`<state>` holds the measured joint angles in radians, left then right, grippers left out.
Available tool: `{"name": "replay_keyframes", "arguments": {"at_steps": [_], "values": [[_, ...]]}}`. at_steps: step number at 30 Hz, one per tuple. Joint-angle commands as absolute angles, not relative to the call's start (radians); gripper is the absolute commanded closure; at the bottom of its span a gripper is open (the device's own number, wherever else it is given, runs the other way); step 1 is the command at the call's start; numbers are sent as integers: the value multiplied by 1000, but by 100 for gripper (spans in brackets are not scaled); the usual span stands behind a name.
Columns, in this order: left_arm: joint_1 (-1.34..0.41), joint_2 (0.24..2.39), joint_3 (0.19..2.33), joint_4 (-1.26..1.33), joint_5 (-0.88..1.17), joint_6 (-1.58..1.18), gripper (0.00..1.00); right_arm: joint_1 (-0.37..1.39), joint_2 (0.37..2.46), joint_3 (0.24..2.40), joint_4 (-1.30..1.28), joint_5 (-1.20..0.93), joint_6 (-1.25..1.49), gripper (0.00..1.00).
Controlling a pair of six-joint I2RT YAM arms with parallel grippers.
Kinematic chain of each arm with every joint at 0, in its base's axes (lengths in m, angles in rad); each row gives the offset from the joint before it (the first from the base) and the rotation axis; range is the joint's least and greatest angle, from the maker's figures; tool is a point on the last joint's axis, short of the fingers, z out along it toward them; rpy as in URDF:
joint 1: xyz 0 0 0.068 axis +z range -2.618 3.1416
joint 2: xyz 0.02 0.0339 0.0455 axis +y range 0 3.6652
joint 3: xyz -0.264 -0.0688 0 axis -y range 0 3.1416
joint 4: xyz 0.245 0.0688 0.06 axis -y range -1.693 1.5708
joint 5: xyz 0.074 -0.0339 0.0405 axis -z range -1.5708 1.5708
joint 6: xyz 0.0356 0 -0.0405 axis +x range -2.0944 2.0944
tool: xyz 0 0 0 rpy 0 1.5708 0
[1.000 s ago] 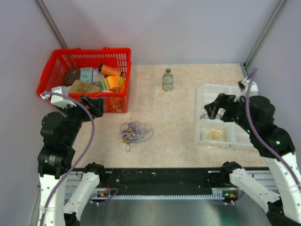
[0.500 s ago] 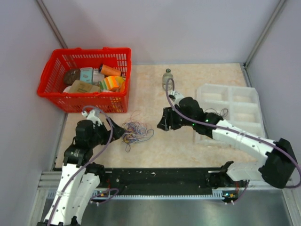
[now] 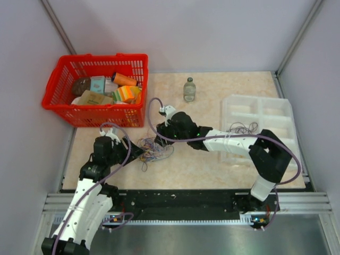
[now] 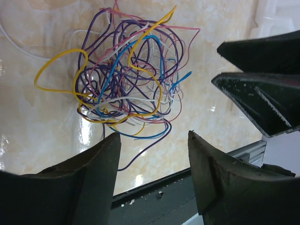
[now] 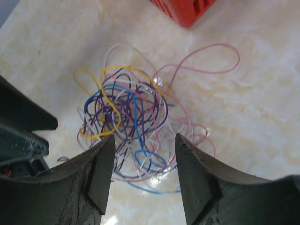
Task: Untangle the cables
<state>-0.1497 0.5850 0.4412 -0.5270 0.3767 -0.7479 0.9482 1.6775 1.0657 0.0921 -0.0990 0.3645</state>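
Note:
The cables [image 3: 154,148] lie in a fist-sized tangle of purple, blue, yellow, pink and white wires on the beige table. My left gripper [image 3: 133,152] is open and empty just left of the tangle. My right gripper [image 3: 161,140] is open and empty just above its right side. In the left wrist view the tangle [image 4: 126,79] lies beyond the open left gripper [image 4: 154,140], with the right gripper's fingers [image 4: 258,89] at the right. In the right wrist view the tangle [image 5: 131,124] sits between and beyond the open right gripper [image 5: 144,145].
A red basket [image 3: 95,115] full of items stands at the back left; its corner [image 5: 187,9] shows in the right wrist view. A small bottle [image 3: 189,89] stands at the back middle. A white compartment tray [image 3: 276,109] holding a few thin wires [image 3: 241,127] lies at the right.
The right arm has swung from the tray leftward to the tangle. The left arm has come down from beside the basket to the tangle's left side.

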Motion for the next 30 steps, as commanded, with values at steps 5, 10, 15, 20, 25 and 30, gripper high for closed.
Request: {"name": "replay_keyframes", "arguments": {"at_steps": [5,10,15,20,25,30], "values": [[-156,595,436,-465,361,-732,33,943,1804,1193,215,-66,232,50],[-158,632,420,-420,371,-735,24,943,1828,1193,262,-34,236,62],[-163,689,422,-376,368,-735,21,945,1862,1221,268,-87,229,61],[-166,733,417,-327,347,-741,22,946,1891,1227,284,-86,235,79],[-202,836,413,-243,322,-747,12,971,1856,1238,203,-3,244,100],[-276,1000,440,-193,189,-730,14,1051,1584,1118,132,149,339,100]]}}
